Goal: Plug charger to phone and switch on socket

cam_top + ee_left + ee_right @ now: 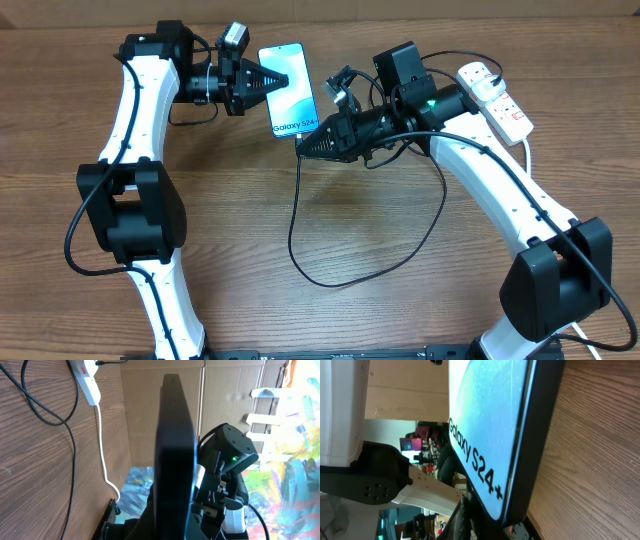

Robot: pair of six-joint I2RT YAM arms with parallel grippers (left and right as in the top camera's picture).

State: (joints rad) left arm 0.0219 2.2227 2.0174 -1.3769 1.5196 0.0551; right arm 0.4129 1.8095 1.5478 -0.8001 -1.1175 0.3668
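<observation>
We see the phone (290, 95) near 12 o'clock, lifted off the desk (380, 322). The left jaws are clamped on its side from 9 o'clock, so it cannot wobble and its bottom end is free. The right jaws sit at that bottom end, at 5 o'clock. The charger (292, 225) hangs down from there. The right jaws are together. We think the tip is being lined up. The socket (497, 97) lies at 2 o'clock, untouched.

The white arms (135, 95) have black joints, looped black cables (72, 225) and one green light (432, 103).
</observation>
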